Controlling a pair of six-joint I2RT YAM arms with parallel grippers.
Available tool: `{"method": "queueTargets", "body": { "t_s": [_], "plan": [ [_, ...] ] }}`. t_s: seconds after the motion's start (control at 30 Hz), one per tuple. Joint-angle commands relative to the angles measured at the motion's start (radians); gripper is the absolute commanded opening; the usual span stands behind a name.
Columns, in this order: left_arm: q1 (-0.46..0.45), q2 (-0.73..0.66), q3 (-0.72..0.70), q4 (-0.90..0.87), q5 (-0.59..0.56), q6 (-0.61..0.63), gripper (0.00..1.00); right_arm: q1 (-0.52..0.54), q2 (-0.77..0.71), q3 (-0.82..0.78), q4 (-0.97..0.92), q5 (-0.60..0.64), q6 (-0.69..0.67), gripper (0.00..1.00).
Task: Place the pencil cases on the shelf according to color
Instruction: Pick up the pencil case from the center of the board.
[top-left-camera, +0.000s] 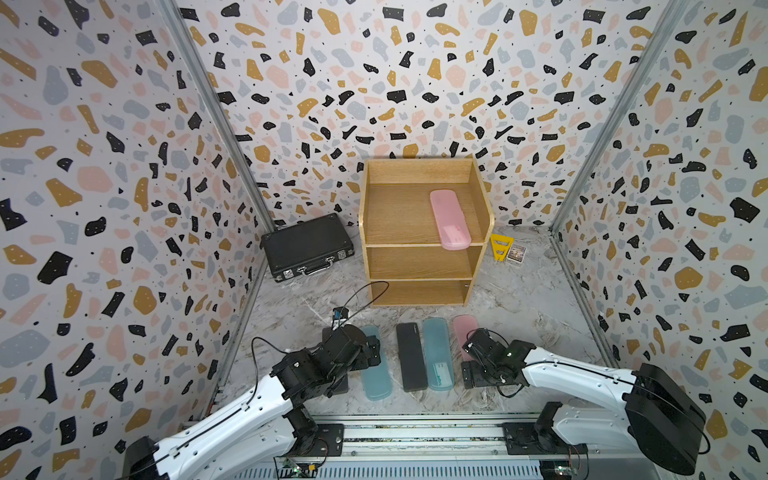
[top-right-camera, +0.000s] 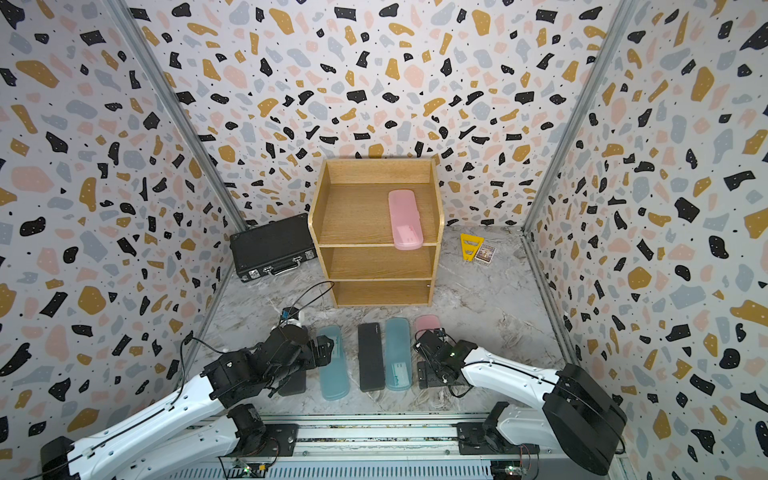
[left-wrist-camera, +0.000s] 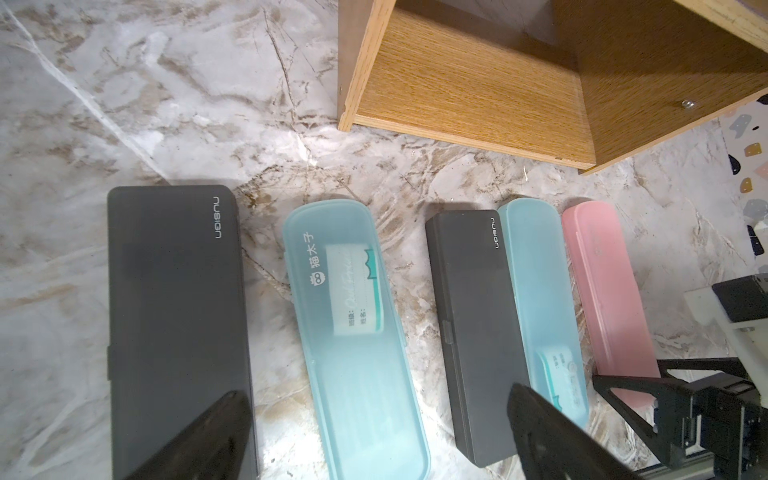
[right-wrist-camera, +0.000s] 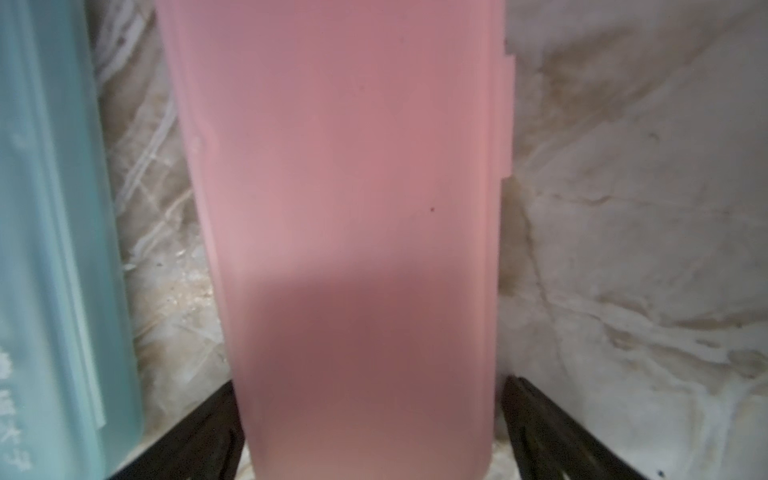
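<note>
Straddling the pink pencil case (right-wrist-camera: 353, 166), the right gripper (right-wrist-camera: 369, 382) is seen spread, unclamped; case is laid near desk's (top-left-camera: 519, 316) front edge, long axis toward shelf (top-left-camera: 399, 216); right arm (top-left-camera: 573, 374) nearest.

Six slim pencil cases: two pink round-ended plastic pencil cases, centre (top-left-camera: 450, 219) and lower centre (top-left-camera: 463, 330) in a top view; two translucent teal round-ended cases (top-left-camera: 376, 384) (top-left-camera: 437, 357), lower centre; two matte black rectangular cases (left-wrist-camera: 174, 311) (left-wrist-camera: 473, 332). One light-brown wooden three-tier shelf (top-left-camera: 399, 212), one black latched briefcase (top-left-camera: 307, 245), one yellow triangular ruler (top-left-camera: 500, 245), one small printed box (top-left-camera: 516, 252).
</note>
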Motion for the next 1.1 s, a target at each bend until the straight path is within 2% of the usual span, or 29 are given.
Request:
{"method": "queueTargets", "body": {
  "t_s": [0.0, 0.47, 0.67, 0.87, 1.07],
  "plan": [
    [-0.003, -0.013, -0.012, -0.007, -0.014, 0.01, 1.0, 0.008, 0.031, -0.031, 0.007, 0.035, 0.031, 1.0],
    [-0.004, -0.021, -0.019, -0.006, -0.004, 0.003, 1.0, 0.026, 0.065, -0.059, 0.011, 0.033, 0.052, 1.0],
    [-0.003, -0.023, -0.02, -0.007, 0.0, 0.003, 1.0, 0.035, 0.05, -0.078, 0.024, 0.035, 0.068, 0.93],
    [-0.004, -0.037, -0.026, -0.008, -0.002, 0.002, 1.0, 0.037, 0.026, -0.084, 0.011, 0.042, 0.072, 0.81],
    [-0.004, -0.041, -0.025, -0.012, -0.004, 0.002, 1.0, 0.039, -0.041, -0.072, -0.036, 0.054, 0.064, 0.55]
  ]
}}
